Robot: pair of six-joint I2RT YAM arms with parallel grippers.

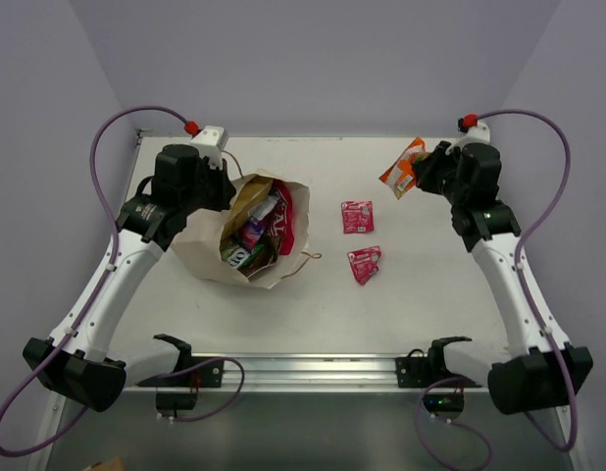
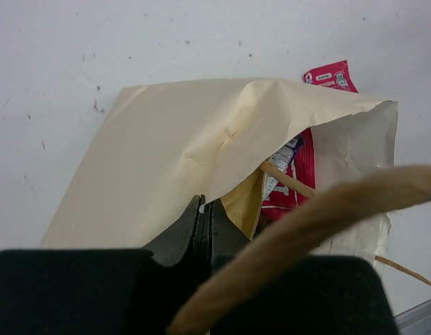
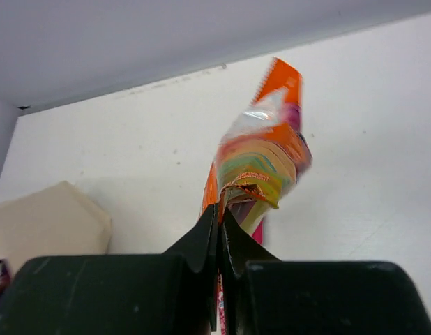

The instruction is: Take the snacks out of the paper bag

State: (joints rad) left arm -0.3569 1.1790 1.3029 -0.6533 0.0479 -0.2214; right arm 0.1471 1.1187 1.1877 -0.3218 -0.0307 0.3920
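Cream paper bag (image 1: 207, 253); tan-brown string handle (image 2: 327, 208); held packet (image 3: 261, 157) orange, maybe yellow-green bands; far loose packet (image 1: 357, 216) red-pink, white print.

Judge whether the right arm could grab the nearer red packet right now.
Probably not yet: the right gripper is shut on an orange packet. Nothing lies between it and the red packet, so reach looks fine.

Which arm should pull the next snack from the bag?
Right, most likely. The left claw is pinched on the paper bag at its rim, propping the mouth open. The right claw holds only the orange packet above the table. Once it lets go, it is free to reach in.
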